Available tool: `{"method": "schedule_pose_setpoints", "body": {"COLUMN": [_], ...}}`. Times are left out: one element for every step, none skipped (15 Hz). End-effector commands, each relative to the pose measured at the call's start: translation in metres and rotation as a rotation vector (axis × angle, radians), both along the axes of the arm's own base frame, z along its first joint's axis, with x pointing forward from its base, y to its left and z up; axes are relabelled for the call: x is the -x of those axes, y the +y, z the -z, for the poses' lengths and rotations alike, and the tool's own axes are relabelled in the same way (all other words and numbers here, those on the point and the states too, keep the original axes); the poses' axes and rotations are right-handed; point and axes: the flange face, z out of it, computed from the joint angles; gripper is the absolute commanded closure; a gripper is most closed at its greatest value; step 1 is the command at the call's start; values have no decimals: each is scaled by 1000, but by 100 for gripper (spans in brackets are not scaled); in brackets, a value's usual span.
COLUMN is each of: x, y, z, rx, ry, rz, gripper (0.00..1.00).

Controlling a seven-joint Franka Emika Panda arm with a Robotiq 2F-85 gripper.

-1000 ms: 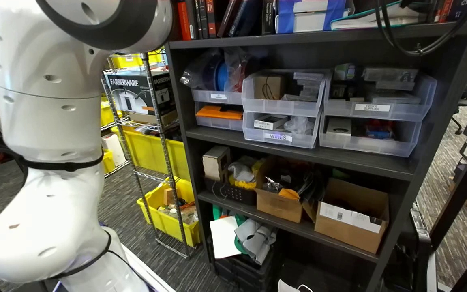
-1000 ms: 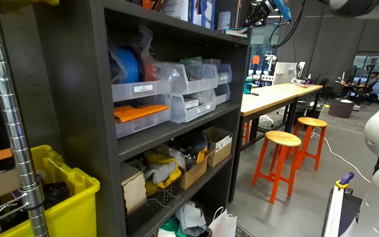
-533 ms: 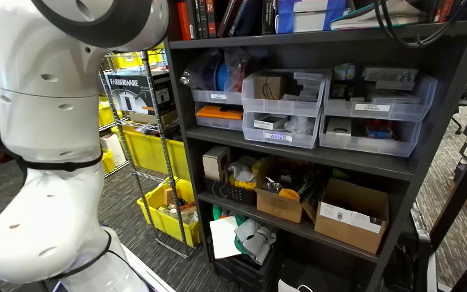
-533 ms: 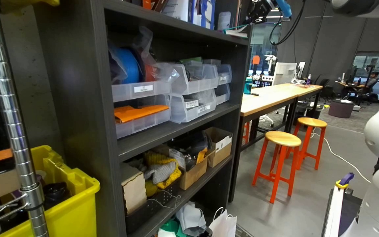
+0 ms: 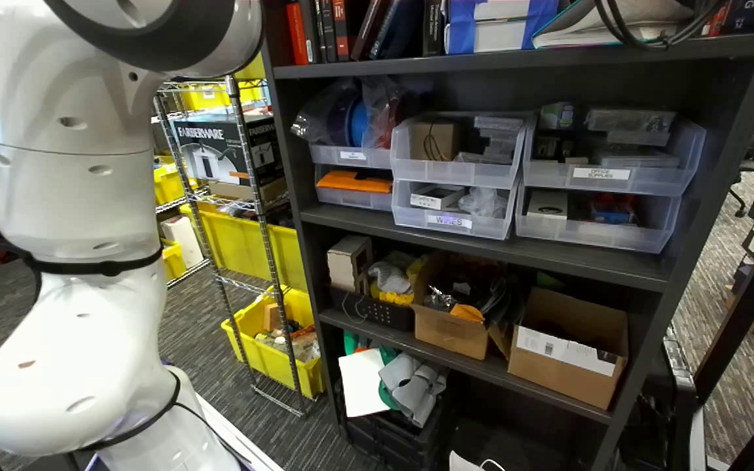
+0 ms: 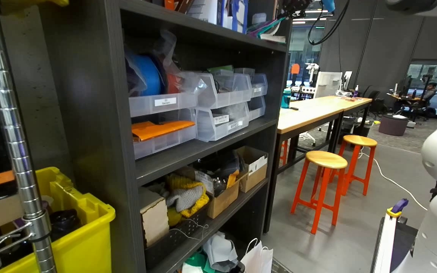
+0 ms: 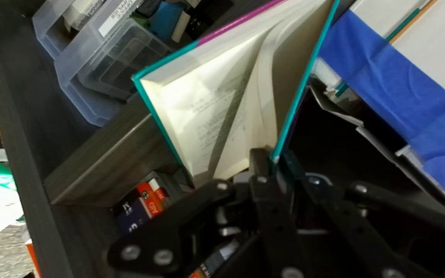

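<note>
A thick book (image 7: 222,116) with a teal and purple cover lies partly open on the top shelf, its printed pages exposed. In the wrist view my gripper (image 7: 274,162) is shut on the corner of its raised teal cover (image 7: 303,88), one finger on each side. Some loose pages curve upward with that cover. The book (image 5: 573,38) also shows at the top of an exterior view, where the gripper is out of frame. Another exterior view has the dark gripper (image 6: 286,16) at the upper edge, just above the book (image 6: 273,38); its fingertips are hard to make out there.
Beside the book stands a stack bound with blue tape (image 7: 396,69). Dark books with orange labels (image 7: 151,199) are on its opposite side. Clear plastic bins (image 5: 612,176) fill the shelf below. Black cables (image 6: 332,38) hang from the arm.
My gripper has moved upward, and the teal cover has lifted with it, opening the book wider. The arm's upper links have shifted slightly left in an exterior view, and the hanging cables have risen.
</note>
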Motion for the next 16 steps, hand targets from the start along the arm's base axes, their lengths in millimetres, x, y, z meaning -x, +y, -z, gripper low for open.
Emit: {"method": "schedule_pose_setpoints", "body": {"x": [-20, -23, -27, -33, -39, -44, -44, -44, -44, -45, -45, -44, -44, -45, -45, -45], "y": [38, 43, 51, 59, 66, 73, 75, 74, 74, 74, 74, 73, 73, 74, 73, 72], "z": [-3, -4, -4, -2, 1, 3, 1, 3, 4, 4, 3, 4, 3, 2, 3, 4], "rx": [-15, -16, -16, -20, -26, -30, -23, -21, -21, -19, -17, -17, -14, -10, -10, -7], "ry": [-14, -20, -23, -21, -18, -15, -20, -18, -18, -19, -21, -23, -25, -27, -27, -27], "rz": [-72, -82, -96, -114, -134, -147, -149, -151, -152, -154, -156, -157, -158, -161, -163, -164], "gripper": [97, 97, 97, 97, 97, 97, 97, 97, 97, 97, 97, 97, 97, 96, 96, 84]}}
